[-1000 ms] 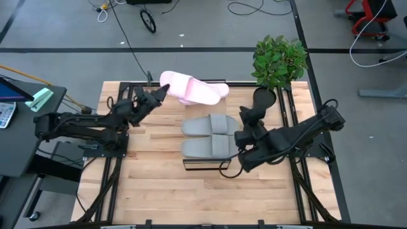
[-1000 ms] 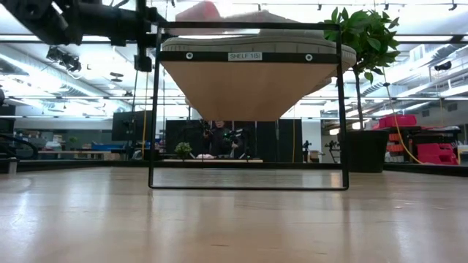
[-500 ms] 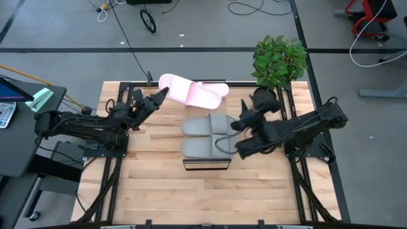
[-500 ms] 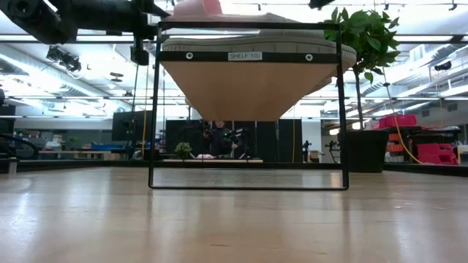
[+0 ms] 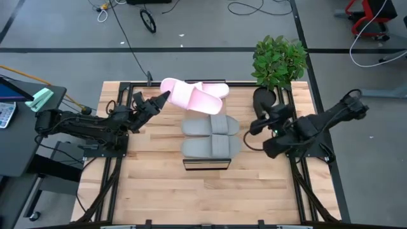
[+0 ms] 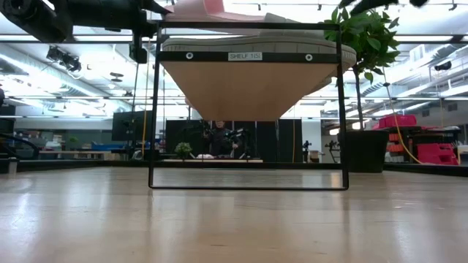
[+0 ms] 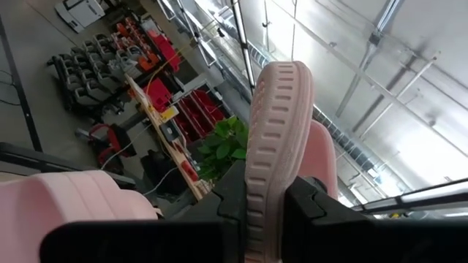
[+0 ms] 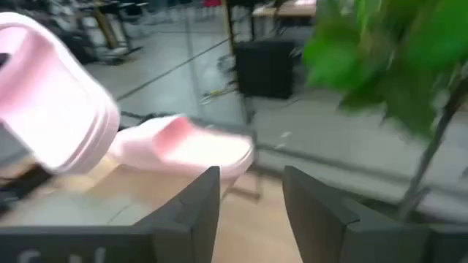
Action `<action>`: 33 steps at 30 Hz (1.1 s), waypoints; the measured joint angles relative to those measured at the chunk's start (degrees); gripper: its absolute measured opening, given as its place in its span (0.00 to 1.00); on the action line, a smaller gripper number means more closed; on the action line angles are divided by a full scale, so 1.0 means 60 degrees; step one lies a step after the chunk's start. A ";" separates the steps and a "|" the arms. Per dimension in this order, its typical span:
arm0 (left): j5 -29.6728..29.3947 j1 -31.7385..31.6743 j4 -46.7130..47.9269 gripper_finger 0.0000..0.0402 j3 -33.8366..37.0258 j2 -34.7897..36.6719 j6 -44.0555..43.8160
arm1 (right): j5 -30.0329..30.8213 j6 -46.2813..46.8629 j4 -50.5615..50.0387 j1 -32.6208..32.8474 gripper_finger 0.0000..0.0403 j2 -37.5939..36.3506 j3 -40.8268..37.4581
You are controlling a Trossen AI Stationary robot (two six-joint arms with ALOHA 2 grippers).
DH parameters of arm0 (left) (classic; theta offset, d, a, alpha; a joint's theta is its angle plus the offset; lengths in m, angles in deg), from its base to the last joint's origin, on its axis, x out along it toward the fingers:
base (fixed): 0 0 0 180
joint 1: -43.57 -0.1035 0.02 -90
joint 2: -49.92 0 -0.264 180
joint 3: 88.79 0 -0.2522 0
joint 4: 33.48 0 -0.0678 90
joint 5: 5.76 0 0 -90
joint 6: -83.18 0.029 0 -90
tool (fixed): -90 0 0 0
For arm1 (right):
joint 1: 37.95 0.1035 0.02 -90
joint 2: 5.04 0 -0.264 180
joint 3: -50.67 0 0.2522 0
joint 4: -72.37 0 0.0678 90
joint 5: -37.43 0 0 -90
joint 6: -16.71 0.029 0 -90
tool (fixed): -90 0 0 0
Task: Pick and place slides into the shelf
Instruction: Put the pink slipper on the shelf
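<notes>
Above the far end of the shelf (image 5: 205,162), the left hand (image 5: 160,100) is clamped on the toe edge of a pink slide (image 5: 191,97), holding it tilted so it can come down beside the other pink slide (image 5: 213,89) lying there. Both grey slides (image 5: 211,135) lie side by side on the shelf's wood top, nearer its front. Over by the potted plant (image 5: 278,60), the right hand (image 5: 253,127) hangs with fingers parted and nothing between them, clear of the shelf so the left arm has room.
</notes>
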 joint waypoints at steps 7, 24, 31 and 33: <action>-0.0050 -0.0004 -0.0080 0.11 -0.0007 -0.0137 -0.0126 | -0.0770 -0.0495 0.4500 0.0537 0.33 -0.1723 -0.2987; -0.1276 0.0649 -0.3884 0.11 -0.0007 -0.2875 -0.0374 | -0.8534 -0.6920 1.5316 -0.3075 0.33 -0.3184 -0.6391; -0.2133 0.1167 -0.4654 0.11 -0.0007 -0.3588 -0.0297 | -1.0981 -0.6640 1.5566 -0.4544 0.45 -0.2930 -0.6383; -0.2351 0.1261 -0.4894 0.11 -0.0015 -0.3714 -0.0263 | -1.1240 -0.6513 1.5590 -0.4870 0.48 -0.2874 -0.6380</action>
